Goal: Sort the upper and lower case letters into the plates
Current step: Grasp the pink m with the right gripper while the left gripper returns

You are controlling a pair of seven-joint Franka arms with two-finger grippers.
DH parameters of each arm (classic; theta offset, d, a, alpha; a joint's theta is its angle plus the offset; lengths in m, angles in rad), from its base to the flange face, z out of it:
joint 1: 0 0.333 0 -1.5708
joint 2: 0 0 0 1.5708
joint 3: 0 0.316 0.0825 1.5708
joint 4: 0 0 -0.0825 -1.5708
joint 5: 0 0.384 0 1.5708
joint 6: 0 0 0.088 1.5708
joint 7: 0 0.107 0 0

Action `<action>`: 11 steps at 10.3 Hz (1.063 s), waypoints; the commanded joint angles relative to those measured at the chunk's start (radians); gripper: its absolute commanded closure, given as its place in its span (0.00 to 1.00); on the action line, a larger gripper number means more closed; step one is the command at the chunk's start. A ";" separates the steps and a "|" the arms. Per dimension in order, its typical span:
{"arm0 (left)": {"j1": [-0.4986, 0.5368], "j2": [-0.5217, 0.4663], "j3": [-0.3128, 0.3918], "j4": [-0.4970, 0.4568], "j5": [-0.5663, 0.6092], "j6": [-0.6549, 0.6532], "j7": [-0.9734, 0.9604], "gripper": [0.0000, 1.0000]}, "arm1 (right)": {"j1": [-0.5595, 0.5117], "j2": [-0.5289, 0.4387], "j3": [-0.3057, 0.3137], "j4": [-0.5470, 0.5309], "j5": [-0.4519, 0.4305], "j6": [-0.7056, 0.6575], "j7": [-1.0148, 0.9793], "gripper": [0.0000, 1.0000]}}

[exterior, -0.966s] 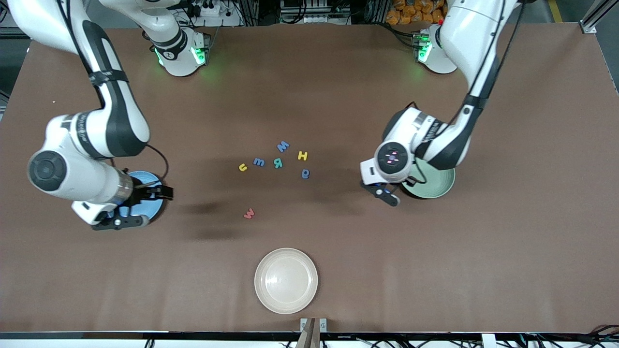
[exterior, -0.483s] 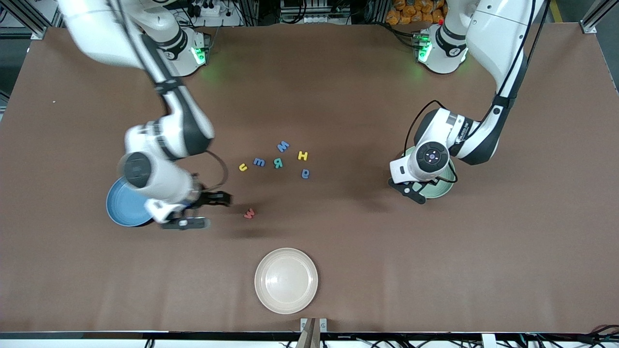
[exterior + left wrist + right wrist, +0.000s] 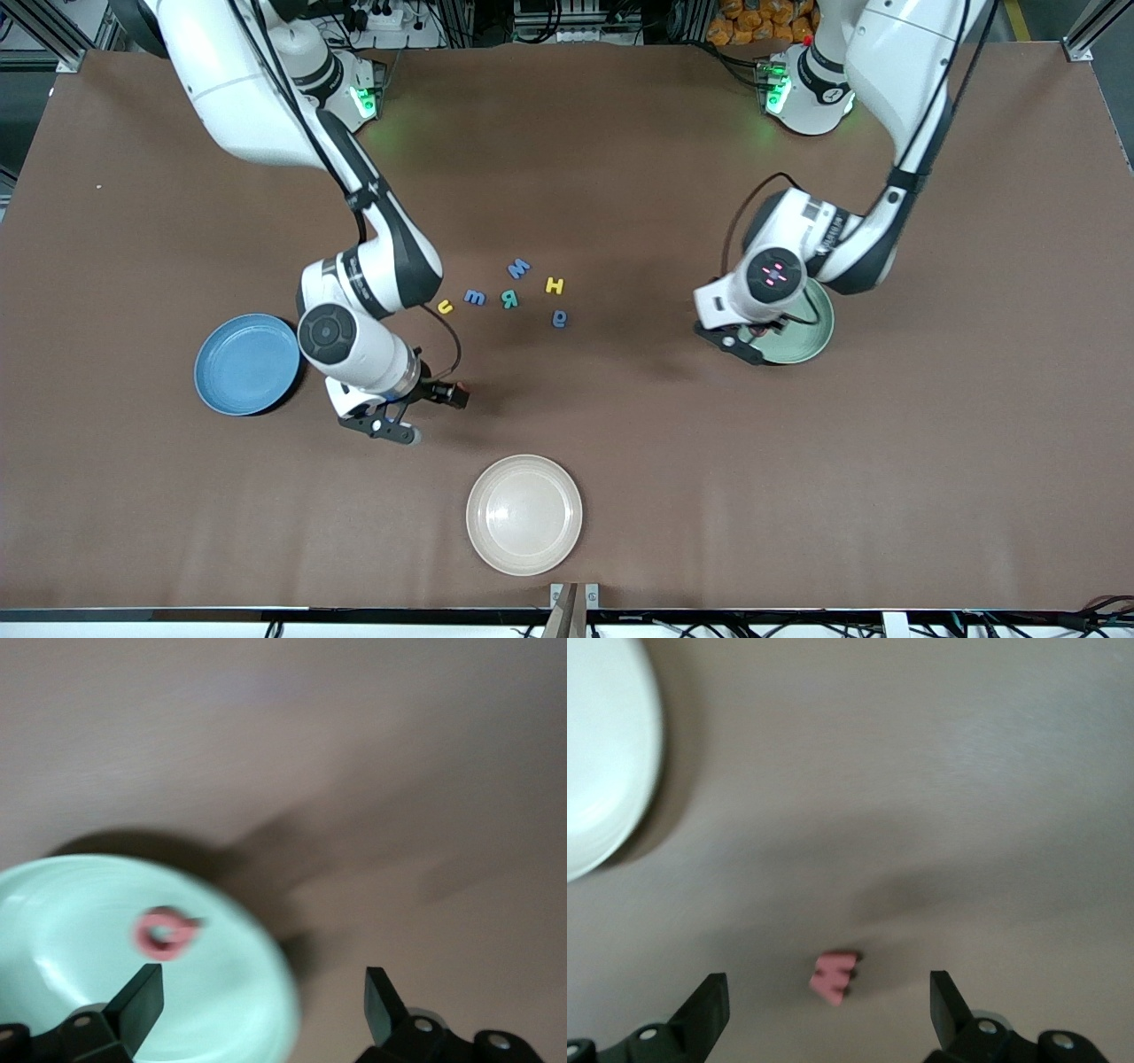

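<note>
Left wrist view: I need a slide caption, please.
Open left gripper above the pale green plate holding one pink letter.

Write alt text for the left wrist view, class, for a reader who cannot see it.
The left gripper, fingers open and empty, hangs over the rim of the pale green plate. A small red-pink letter piece lies in the plate, too blurred to read. Bare brown table fills the rest.

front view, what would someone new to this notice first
The cluster of small coloured letters at mid-table stands out, between the blue plate toward the right arm's end and the pale green plate toward the left arm's end. The right gripper hangs open over a pink letter, while the left gripper is open over the green plate's edge, where a pink ring-shaped letter lies.
</note>
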 commanded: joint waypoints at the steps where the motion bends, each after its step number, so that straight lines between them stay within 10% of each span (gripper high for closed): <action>1: -0.034 0.010 -0.088 0.069 -0.018 -0.002 -0.275 0.00 | 0.006 0.108 0.004 0.102 -0.011 -0.024 0.244 0.00; 11: -0.325 0.274 -0.088 0.391 -0.008 0.073 -0.883 0.00 | 0.040 0.124 0.011 0.047 0.006 -0.026 0.295 0.00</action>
